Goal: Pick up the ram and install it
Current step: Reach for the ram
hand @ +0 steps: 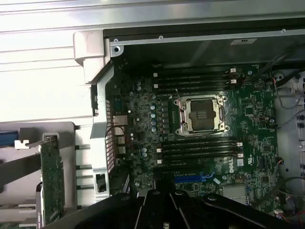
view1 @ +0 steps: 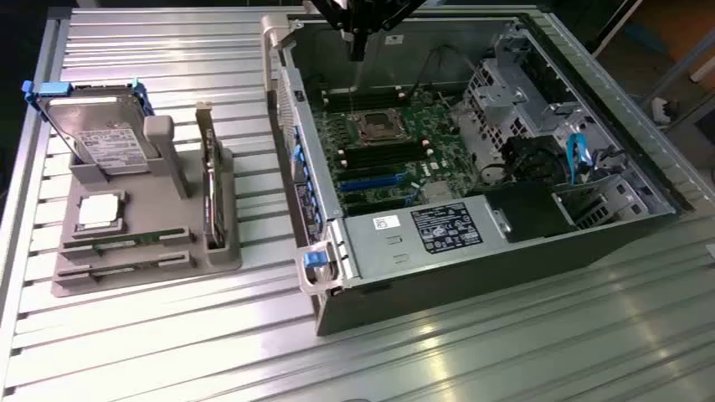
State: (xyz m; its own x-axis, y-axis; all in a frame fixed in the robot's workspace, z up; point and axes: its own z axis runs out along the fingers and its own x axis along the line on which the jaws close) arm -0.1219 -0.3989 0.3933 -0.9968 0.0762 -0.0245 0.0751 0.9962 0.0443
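Note:
The ram point(view1: 126, 244) is a thin green stick lying in a slot at the near end of the grey holder point(view1: 167, 167), on the exterior view's left. My gripper point(view1: 355, 48) hangs over the far end of the open computer case point(view1: 470, 276), well apart from the holder. Its dark fingers are shut with nothing seen between them. In the wrist view the gripper point(hand: 162, 204) looks down on the green motherboard point(hand: 143, 143). Black memory slots point(hand: 195, 78) run on both sides of the bare processor socket point(hand: 200, 113).
The holder also carries a silver hard drive point(view1: 106, 138), a processor chip point(view1: 99, 209) and an upright card with a metal bracket point(view1: 210, 188), seen in the wrist view as the card point(hand: 51, 181). The ribbed metal table point(view1: 503, 352) lies all around. Inside the case are a drive cage point(view1: 503, 92) and blue cables point(view1: 575, 155).

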